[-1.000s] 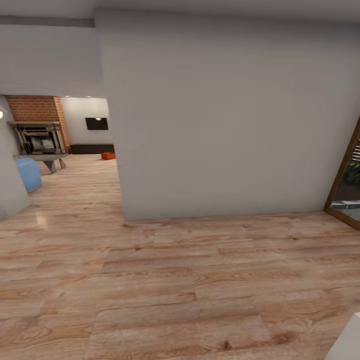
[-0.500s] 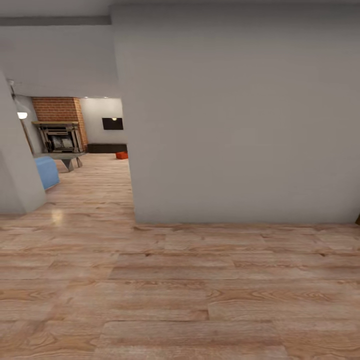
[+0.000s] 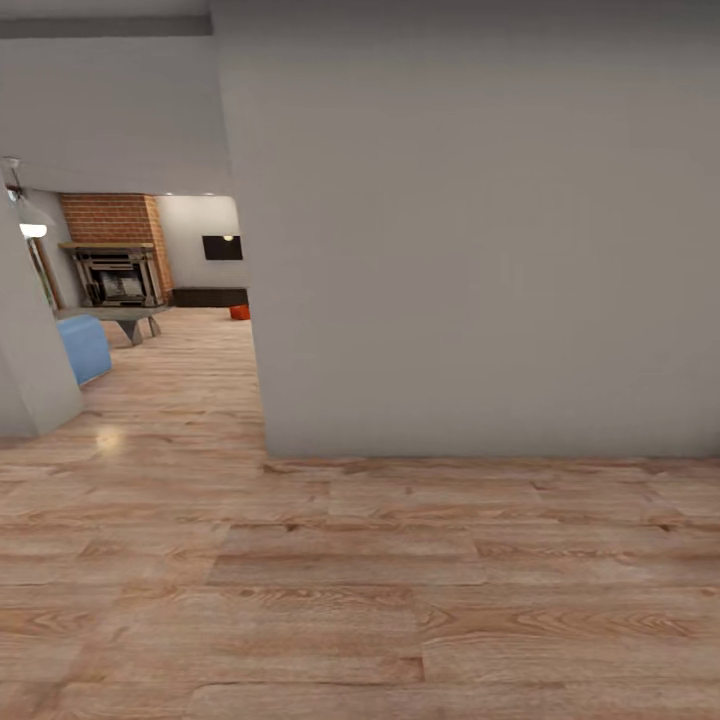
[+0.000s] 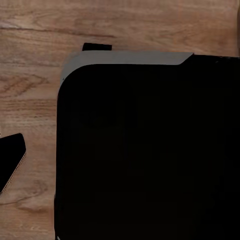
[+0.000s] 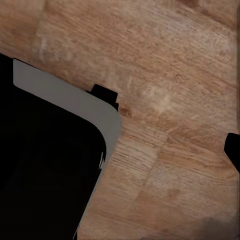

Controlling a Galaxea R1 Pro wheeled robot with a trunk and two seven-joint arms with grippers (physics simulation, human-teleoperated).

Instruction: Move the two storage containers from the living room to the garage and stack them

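Observation:
Far off through the doorway, in the living room, one orange-red storage container (image 3: 240,312) sits on the wood floor next to the dark bench (image 3: 210,297), partly cut off by the wall corner. In the left wrist view one dark fingertip (image 4: 11,162) of my left gripper shows at the picture's edge, over bare wood floor. One dark fingertip (image 5: 233,150) of my right gripper likewise sits at the edge of the right wrist view. Each gripper's other finger is lost against my black base. Nothing is held in either. The garage is out of view.
A large grey wall (image 3: 480,250) stands straight ahead, its corner (image 3: 258,420) bounding the passage to the living room. A second wall corner (image 3: 30,380) narrows that passage. Beyond lie a blue sofa (image 3: 85,348), a brick fireplace (image 3: 110,270) and a wall TV (image 3: 222,247). My black base (image 4: 150,150) fills much of the wrist views.
The whole head view has shifted as the camera moved: the glass door at the right edge has left the picture, and the grey wall and doorway stand nearer.

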